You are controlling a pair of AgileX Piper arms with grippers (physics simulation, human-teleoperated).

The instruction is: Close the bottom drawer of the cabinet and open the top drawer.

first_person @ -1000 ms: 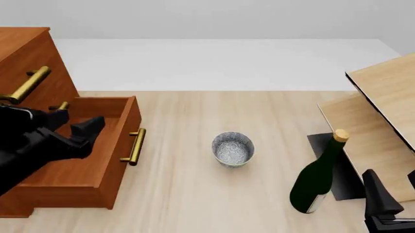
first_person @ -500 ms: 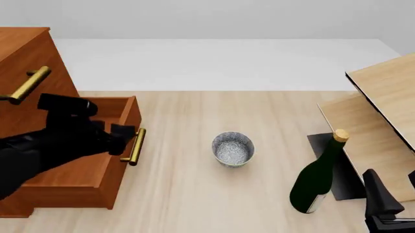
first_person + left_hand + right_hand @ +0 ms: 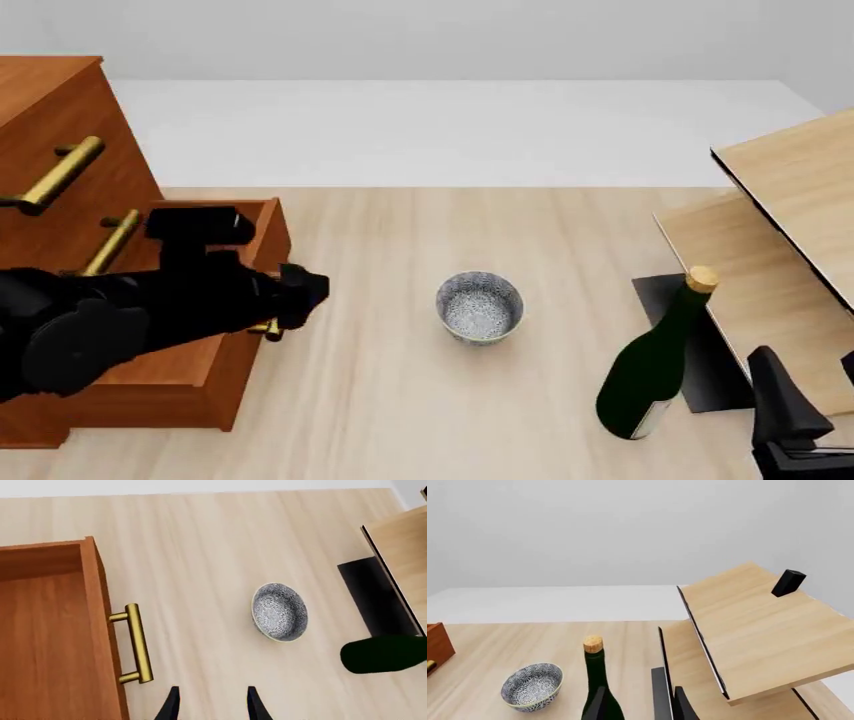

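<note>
Since a second ago the left hand (image 3: 304,287) has swung out past the bottom drawer (image 3: 160,360), fingers apart and empty, poised for a shove. At nine o'clock, the cabinet (image 3: 47,130) keeps that drawer open, top drawer (image 3: 60,150) shut. Right hand (image 3: 637,707) idles, slightly parted.

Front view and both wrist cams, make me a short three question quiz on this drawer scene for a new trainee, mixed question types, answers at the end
1. True or false: the bottom drawer of the cabinet is fully shut.
2. Multiple choice: what lies nearest the left gripper? A) the green bottle B) the bottom drawer's brass handle C) the shelf boards
3. Fill in: between the drawer and the bottle stands a patterned ____.

Key
1. False; it stands pulled out.
2. B.
3. Bowl.
</note>
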